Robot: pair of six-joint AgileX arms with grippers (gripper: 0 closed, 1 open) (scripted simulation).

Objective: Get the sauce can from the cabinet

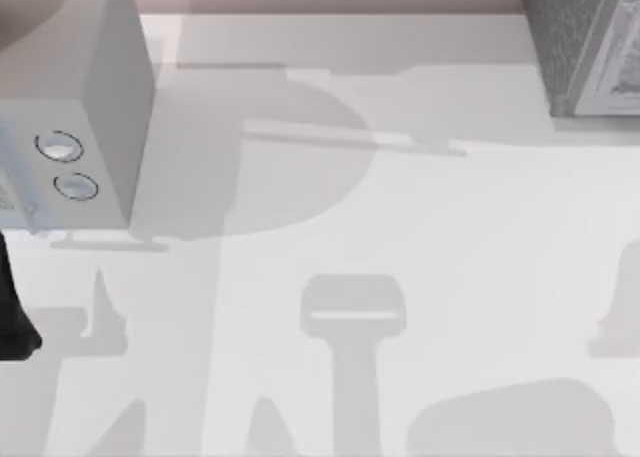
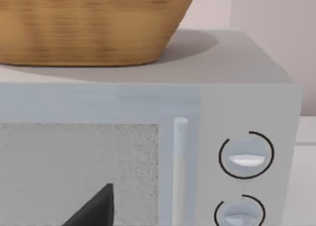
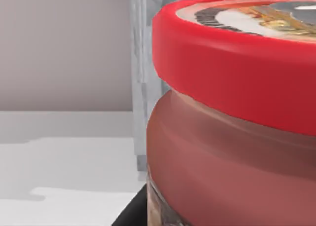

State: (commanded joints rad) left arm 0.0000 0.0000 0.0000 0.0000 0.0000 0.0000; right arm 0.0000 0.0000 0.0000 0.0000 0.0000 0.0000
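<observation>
The sauce can (image 3: 232, 112) is very close before the right gripper, beside the cabinet (image 1: 585, 47); its jaws' state I cannot tell.

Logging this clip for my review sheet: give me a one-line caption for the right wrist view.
Close-up of the red-rimmed squat sauce can, its printed top partly visible, beside a grey framed cabinet edge over the pale table.

Pretty much a close-up of a pale grey box (image 2: 237, 77) with two round dials (image 2: 246, 155), a vertical handle (image 2: 179, 166) beside them, and a wicker basket (image 2: 89, 23) sitting on top. One dark fingertip (image 2: 96, 208) pokes in at the bottom.
</observation>
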